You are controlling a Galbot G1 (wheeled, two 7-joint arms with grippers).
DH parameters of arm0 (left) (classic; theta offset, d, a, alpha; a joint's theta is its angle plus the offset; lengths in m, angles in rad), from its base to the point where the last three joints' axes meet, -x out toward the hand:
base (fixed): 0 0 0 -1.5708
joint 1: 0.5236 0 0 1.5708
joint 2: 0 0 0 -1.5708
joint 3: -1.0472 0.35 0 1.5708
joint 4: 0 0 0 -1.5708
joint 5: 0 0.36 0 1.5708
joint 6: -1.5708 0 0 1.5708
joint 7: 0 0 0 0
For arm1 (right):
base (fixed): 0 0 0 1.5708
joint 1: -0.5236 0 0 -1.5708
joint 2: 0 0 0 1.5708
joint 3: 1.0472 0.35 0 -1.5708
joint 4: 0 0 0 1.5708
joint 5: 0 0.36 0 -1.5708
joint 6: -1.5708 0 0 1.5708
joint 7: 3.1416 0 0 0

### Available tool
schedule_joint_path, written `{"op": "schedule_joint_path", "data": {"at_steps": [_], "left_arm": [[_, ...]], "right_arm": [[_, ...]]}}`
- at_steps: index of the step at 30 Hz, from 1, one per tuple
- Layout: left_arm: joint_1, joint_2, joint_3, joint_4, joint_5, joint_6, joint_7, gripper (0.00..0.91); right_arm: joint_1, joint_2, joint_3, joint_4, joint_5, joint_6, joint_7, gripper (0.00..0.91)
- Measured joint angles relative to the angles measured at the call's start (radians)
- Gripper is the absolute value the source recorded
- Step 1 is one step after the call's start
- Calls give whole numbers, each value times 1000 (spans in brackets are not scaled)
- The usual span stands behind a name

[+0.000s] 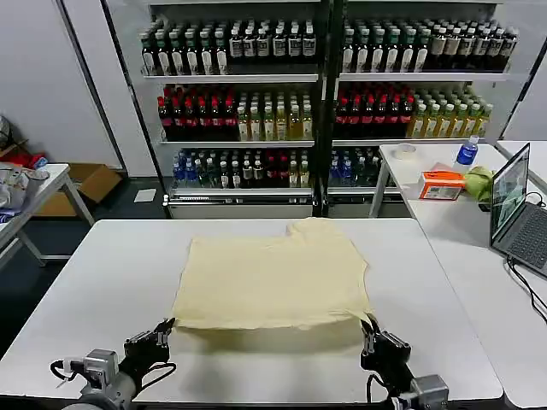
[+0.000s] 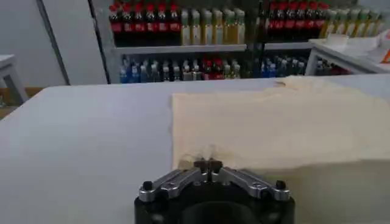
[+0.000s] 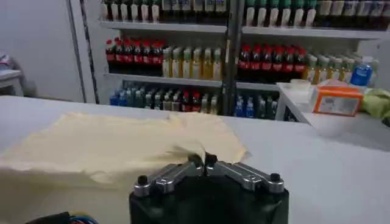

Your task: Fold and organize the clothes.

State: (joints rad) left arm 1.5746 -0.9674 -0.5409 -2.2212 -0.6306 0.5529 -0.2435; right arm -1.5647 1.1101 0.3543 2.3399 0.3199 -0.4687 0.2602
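Shelves [image 1: 316,77] of bottled drinks are lining the back wall, and a wide white table [image 1: 102,282] is taking up the foreground, with a second table [image 1: 461,248] standing to the right and carrying a laptop [image 1: 517,213], an orange box [image 1: 442,184] and a green cloth [image 1: 480,181].

The shirt [image 1: 273,278], pale cream and plain, is lying at the middle of the white table, already doubled into a rough rectangle, with a rumpled bulge at its far edge. Its near edge is lifting well off the surface and casting a shadow beneath.

The left gripper [image 1: 164,329] is sitting at the near left corner of the shirt, its fingers pressed together on the hem; in the left wrist view the tips [image 2: 208,165] are meeting with a small pucker of fabric between them. The right gripper [image 1: 371,328] is doing the same at the near right corner, pinching a raised peak of cloth that is showing clearly in the right wrist view [image 3: 205,161].

The fabric is looking thin, light and limp, so it will likely sag between the two held corners and drag rather than slide stiffly. It is not fragile, but a shallow pinch may be slipping out under tension. The corners look like the right place to hold; lifting both evenly should be keeping the fold square.
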Motion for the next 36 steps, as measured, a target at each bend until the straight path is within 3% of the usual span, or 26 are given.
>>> {"op": "schedule_joint_path", "data": {"at_steps": [16,27,28,29,30,36], "left_arm": [[-229,44,139,158,-3,-19,-13,20],[-325,35,212,241,7,-25,-20,50],[-329,33,216,246,8,-25,-20,181],[-331,31,219,250,9,-25,-20,675],[-334,29,221,254,10,-24,-19,907],[-338,17,222,263,14,-24,-16,907]], "right_arm": [[229,-30,-82,-164,35,-6,-2,0],[360,-32,-146,-279,34,-9,-8,0],[367,-31,-151,-287,32,-11,-7,40],[374,-30,-155,-296,30,-13,-7,836],[380,-28,-160,-305,28,-16,-7,907],[392,-23,-170,-330,12,-22,-8,907]]}}
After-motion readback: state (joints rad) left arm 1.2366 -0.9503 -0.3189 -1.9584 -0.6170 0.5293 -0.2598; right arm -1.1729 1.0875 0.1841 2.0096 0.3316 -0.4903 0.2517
